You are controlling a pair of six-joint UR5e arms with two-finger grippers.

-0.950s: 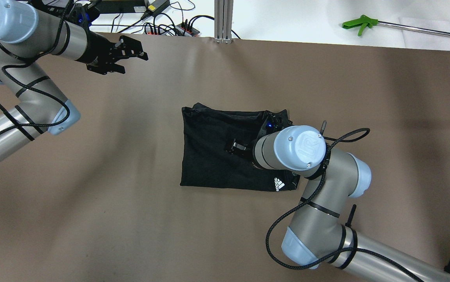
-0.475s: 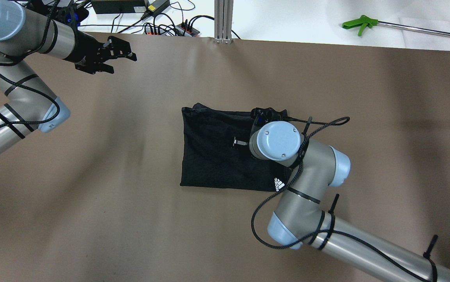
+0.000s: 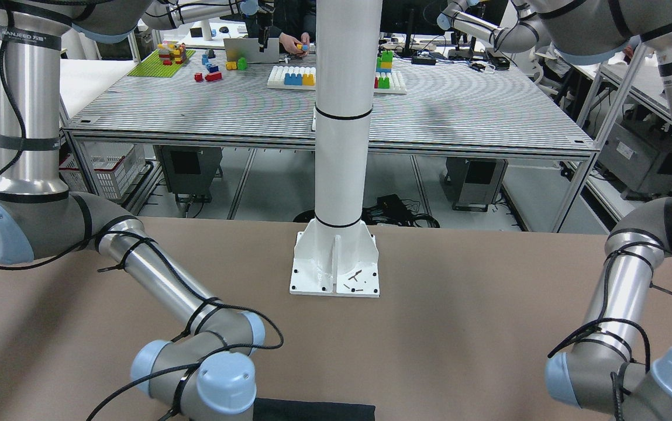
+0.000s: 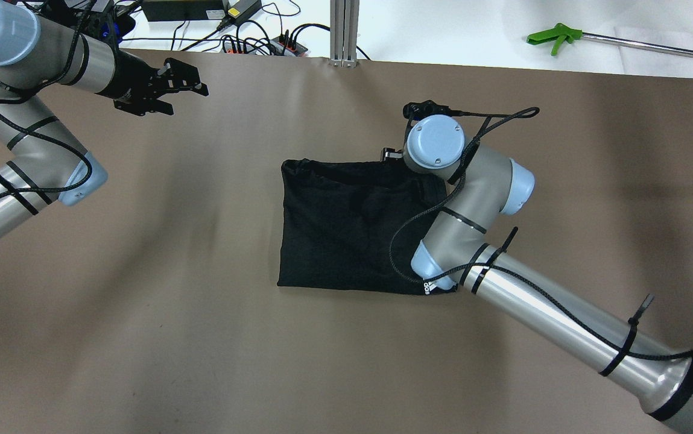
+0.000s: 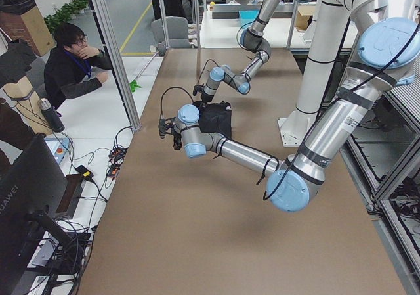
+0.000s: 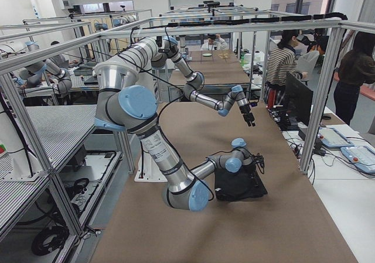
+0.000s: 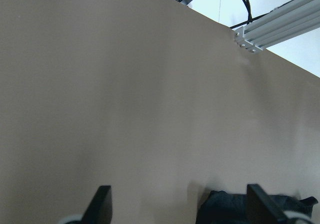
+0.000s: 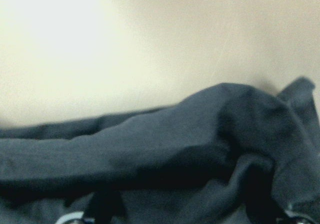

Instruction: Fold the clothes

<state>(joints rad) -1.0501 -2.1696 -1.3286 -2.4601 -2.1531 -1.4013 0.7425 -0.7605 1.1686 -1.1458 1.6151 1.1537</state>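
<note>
The clothes are one black garment (image 4: 346, 229) lying folded and flat on the brown table, with a white logo (image 4: 427, 288) at its near right corner. My right gripper (image 4: 391, 154) is mostly hidden under its own wrist and sits at the garment's far edge. In the right wrist view its fingers (image 8: 102, 206) stand apart, with the rumpled black fabric (image 8: 210, 134) just ahead of them; it is open. My left gripper (image 4: 184, 81) hangs open over bare table at the far left. Its fingertips (image 7: 102, 204) are wide apart with nothing between them.
Beyond the table's far edge lie cables and power strips (image 4: 262, 39), an aluminium post (image 4: 343, 30) and a green-handled tool (image 4: 554, 36). The robot's white column base (image 3: 336, 263) stands at the near side. A seated person (image 5: 72, 65) is off the table's far side.
My right gripper moved from over the garment's middle to its far edge. The left arm pulled back a little toward the left. The garment lies much as before.
</note>
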